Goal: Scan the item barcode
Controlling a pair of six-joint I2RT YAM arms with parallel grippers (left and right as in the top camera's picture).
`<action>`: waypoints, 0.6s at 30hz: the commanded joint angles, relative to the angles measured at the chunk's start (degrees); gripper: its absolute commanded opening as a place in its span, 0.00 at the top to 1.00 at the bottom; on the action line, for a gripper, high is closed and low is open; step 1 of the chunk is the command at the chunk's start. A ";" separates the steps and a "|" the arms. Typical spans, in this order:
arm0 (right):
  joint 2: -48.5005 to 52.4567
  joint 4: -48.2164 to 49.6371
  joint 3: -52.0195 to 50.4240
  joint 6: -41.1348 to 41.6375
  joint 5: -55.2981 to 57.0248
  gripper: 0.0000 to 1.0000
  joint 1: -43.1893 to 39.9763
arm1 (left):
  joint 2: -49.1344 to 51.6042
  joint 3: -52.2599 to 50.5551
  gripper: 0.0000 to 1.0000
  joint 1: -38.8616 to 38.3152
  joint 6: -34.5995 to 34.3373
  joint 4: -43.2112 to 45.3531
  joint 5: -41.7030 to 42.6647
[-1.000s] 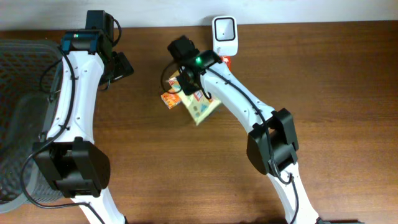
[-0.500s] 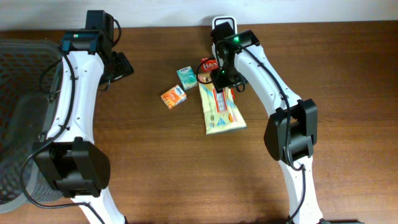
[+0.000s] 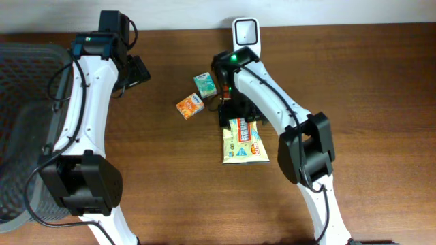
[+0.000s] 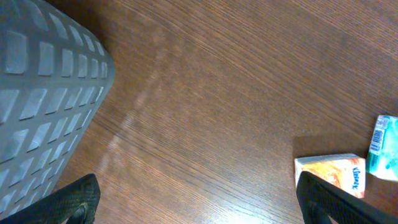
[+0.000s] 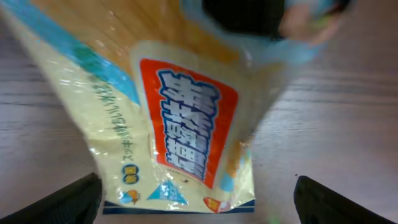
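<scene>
Now | left hand (image 4: 200,204) wide | right hand (image 5: 202,202) wide above packet (image 5: 186,124) | scanner (image 3: 245,32) overhead only

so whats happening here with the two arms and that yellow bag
The right hand hangs open over a yellow snack bag, which lies flat on the table a short way from the white scanner. Neither hand holds anything. The left hand is open too, off to the side near the grey basket. An orange pack and a teal pack lie between the arms. The bag is not up at the scanner right now.
</scene>
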 commanded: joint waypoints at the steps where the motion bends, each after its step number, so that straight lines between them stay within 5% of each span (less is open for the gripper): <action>1: -0.31 4.98 -6.54 1.90 -0.76 0.01 1.44 | -1.18 -0.39 0.01 0.00 -0.74 -0.07 0.98; 6: -0.31 12.63 -10.62 1.92 -2.69 0.01 1.51 | -1.18 -0.39 0.01 -0.66 -0.74 -0.09 0.96; 12: -0.28 18.82 -10.62 1.92 3.67 0.70 1.46 | -1.18 -0.39 0.01 -1.16 -0.74 -0.31 0.98; 13: -0.28 19.87 -10.62 1.92 4.76 0.96 1.46 | -1.18 -0.39 0.01 -1.16 -0.74 -0.31 0.98; 18: -1.42 16.11 -6.16 -3.04 1.75 0.96 1.40 | -1.18 -0.39 0.01 -1.16 -0.76 -0.07 0.98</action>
